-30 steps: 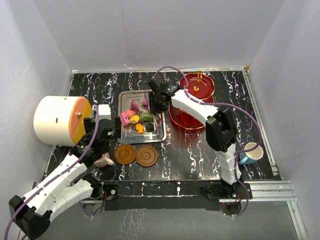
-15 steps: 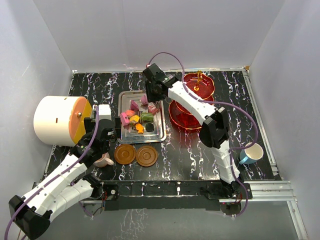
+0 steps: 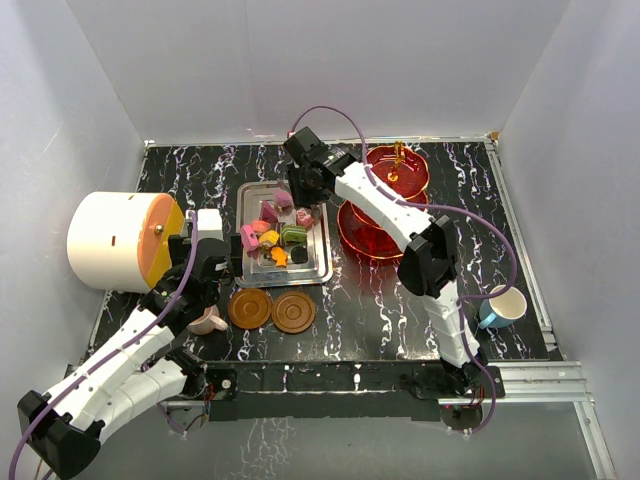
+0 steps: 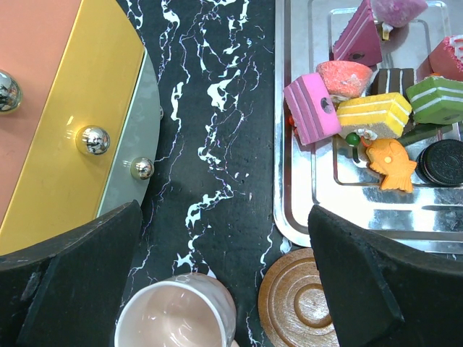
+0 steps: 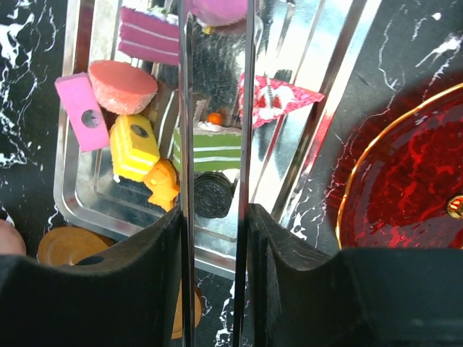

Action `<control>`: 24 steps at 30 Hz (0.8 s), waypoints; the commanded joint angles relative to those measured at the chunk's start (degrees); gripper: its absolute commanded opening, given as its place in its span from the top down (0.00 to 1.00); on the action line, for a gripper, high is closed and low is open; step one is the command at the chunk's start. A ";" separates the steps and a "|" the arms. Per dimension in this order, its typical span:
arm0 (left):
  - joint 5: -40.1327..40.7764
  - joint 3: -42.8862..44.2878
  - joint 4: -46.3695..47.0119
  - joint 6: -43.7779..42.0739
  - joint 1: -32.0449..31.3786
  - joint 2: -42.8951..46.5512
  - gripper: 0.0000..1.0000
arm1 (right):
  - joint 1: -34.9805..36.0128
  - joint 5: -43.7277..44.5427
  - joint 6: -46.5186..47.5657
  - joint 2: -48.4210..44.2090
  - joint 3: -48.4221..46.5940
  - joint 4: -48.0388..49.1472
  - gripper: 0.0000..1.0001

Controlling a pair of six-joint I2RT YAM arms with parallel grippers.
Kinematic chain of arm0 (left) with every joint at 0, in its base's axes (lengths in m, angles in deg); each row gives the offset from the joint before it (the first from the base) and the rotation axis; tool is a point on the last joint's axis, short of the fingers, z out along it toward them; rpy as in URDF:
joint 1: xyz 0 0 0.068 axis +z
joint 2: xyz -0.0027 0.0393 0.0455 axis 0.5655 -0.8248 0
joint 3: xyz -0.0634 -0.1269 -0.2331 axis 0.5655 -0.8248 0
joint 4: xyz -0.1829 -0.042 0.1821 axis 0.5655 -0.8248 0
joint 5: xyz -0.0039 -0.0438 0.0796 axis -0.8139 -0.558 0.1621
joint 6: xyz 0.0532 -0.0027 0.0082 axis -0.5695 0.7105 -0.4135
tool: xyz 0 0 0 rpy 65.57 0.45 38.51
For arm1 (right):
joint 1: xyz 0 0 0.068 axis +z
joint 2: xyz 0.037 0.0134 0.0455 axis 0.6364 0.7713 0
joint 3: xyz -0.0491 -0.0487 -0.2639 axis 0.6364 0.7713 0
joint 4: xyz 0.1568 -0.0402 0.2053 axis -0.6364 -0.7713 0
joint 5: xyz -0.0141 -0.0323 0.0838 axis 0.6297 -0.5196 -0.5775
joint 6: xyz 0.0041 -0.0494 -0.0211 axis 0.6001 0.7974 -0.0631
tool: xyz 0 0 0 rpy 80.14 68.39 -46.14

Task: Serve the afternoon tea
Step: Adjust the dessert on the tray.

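Small colourful sweets (image 3: 275,238) lie on the flat silver steel tray (image 4: 279,144) on the black marbled table (image 3: 385,295). The left tool (image 4: 224,220) gapes wide above a pink cup (image 4: 173,316). The right tool (image 3: 296,200), its fingers narrowly parted, hovers over the tray; whether it grips anything cannot be told.

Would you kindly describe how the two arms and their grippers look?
The left arm and right arm have white shells, black joints and a trailing purple cable. The left gripper has broad black fingers; the right gripper carries narrow mirror-bright metal blades on black bases.
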 commanded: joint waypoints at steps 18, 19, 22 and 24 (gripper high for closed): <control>0.37 0.43 0.85 -0.35 0.35 0.42 0.01 | 1.96 1.11 2.52 -0.13 0.53 0.36 0.56; 0.41 0.45 0.81 -0.35 0.34 0.42 0.01 | 1.96 1.03 2.88 0.28 0.06 0.13 0.56; 0.40 0.39 0.81 -0.33 0.35 0.51 0.01 | 1.95 0.31 3.31 1.85 -1.06 -0.73 0.56; 0.40 0.33 0.77 -0.36 0.31 0.47 0.01 | 1.96 0.00 3.24 2.89 -2.12 -0.98 0.56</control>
